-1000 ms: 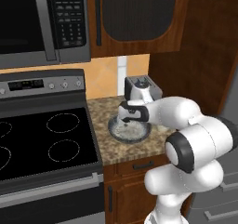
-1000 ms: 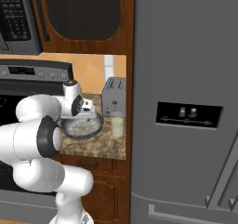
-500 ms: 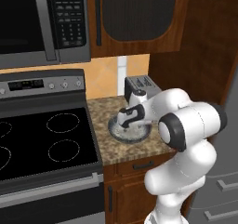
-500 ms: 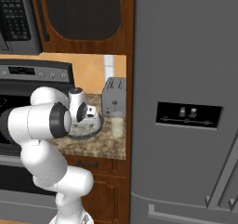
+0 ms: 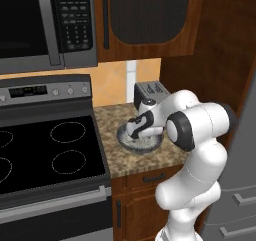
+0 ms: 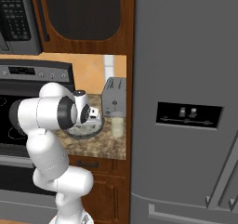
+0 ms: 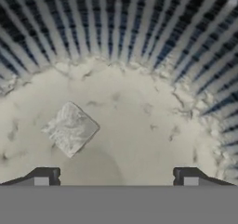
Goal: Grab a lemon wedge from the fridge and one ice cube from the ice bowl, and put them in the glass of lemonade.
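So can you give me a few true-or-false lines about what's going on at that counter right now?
1. The gripper is inside the ice bowl. True.
2. Its jaws are clamped on the ice cube. False: they stand open, the cube lies apart from them.
3. The fridge doors are open. False: they are closed.
4. The glass stands in front of the toaster. True.
5. The glass is inside the bowl. False: it stands beside it.

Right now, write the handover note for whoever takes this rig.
Gripper: open, empty, down inside the ice bowl, its tips set wide, the ice cube ahead and off toward one tip.
Glass: on the counter in front of the toaster, beside the bowl.
Fridge: doors shut.
Done: nothing in the glass that shows.
Left: grasp cube, drop it in glass; fetch lemon wedge from fridge.
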You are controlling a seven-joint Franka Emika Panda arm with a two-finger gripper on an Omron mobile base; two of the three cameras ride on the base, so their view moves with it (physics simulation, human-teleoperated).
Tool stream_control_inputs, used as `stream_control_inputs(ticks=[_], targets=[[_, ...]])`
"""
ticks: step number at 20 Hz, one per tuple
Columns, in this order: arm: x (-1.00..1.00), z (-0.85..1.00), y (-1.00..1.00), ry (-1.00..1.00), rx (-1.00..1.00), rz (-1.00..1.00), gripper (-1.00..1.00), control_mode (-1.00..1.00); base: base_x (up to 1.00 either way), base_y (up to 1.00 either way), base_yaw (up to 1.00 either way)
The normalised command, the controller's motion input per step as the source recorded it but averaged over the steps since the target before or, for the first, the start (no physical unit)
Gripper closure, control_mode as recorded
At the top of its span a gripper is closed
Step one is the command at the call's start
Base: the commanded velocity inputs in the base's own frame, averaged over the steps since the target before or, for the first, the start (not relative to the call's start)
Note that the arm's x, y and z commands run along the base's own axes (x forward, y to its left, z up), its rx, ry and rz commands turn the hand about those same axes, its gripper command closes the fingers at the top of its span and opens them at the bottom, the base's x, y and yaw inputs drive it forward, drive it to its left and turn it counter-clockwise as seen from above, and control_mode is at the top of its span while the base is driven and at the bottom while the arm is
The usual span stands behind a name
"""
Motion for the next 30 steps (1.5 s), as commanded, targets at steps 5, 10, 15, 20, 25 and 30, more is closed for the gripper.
stream_control_inputs(ticks=[5,10,15,20,25,30], targets=[[-0.11,0.00,0.00,0.00,0.00,0.00,-1.00,-1.00,0.00,0.00,0.00],[-0.12,0.00,-0.05,0.00,0.00,0.00,-1.00,-1.00,0.00,0.00,0.00],[0.00,0.00,-0.12,0.00,0.00,0.00,-1.00,-1.00,0.00,0.00,0.00],[-0.08,-0.05,0.00,0.00,0.00,0.00,-1.00,-1.00,0.00,0.00,0.00],[-0.14,-0.03,-0.01,0.00,0.00,0.00,1.00,-1.00,0.00,0.00,0.00],[0.00,0.00,0.00,-0.04,0.00,0.00,1.00,-1.00,0.00,0.00,0.00]])
